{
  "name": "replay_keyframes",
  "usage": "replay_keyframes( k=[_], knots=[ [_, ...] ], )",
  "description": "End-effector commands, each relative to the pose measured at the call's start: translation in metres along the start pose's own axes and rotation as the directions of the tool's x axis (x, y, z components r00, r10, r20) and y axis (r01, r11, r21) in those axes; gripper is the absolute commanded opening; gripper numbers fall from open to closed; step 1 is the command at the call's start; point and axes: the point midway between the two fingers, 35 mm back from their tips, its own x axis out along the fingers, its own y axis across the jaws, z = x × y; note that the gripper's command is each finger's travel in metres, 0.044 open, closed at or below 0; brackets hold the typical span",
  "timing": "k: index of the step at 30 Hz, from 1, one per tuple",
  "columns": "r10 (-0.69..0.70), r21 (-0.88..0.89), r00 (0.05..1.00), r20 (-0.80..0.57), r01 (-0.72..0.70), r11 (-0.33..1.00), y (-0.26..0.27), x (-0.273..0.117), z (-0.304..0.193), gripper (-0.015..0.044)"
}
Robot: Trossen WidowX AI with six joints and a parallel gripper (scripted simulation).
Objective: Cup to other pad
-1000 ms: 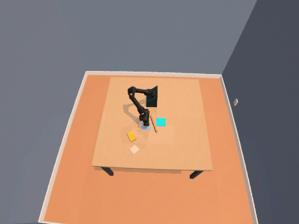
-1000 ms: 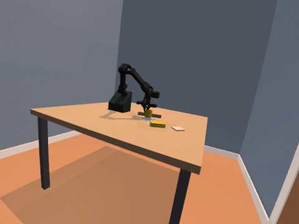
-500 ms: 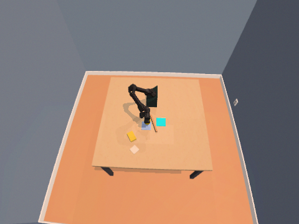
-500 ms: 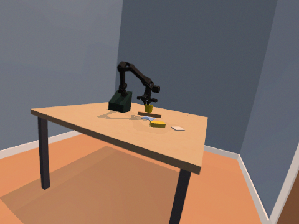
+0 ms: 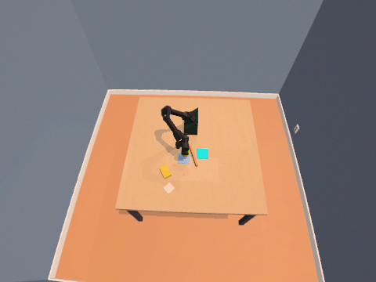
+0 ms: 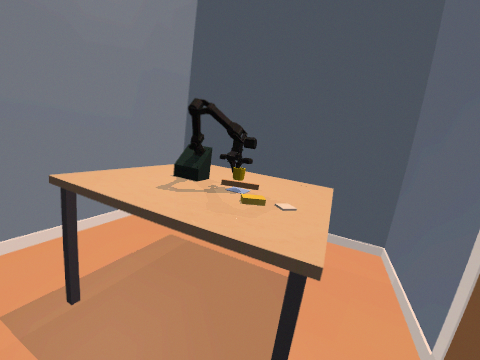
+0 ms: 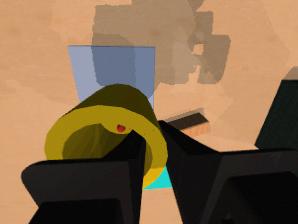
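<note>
Cup [image 7: 107,132] lifted above blue pad [image 7: 112,67], rim pinched for upright carry.
Gripper [image 7: 152,150] clamps the wall, keeping marble [image 7: 121,128] inside; cyan pad [image 5: 202,153] lies at 3 o'clock.

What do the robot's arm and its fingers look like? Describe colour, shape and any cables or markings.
The arm is matt black throughout, built of slim blocky links with bulkier joints, rising from a dark green box-shaped base. The gripper ends in two broad, flat black fingers with angular, wedge-like tips. No cables, labels or markings can be made out.
</note>
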Motion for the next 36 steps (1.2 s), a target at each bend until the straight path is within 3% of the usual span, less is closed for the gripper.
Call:
replay_keyframes(
  k=[1, 36],
  knots=[
    [0.000, -0.002, 1.000, 0.000, 0.000, 1.000, 0.000, 0.000, 0.000, 0.0000],
    [0.008, 0.006, 1.000, -0.003, -0.008, 1.000, -0.019, -0.004, -0.083, 0.0000]
  ],
)
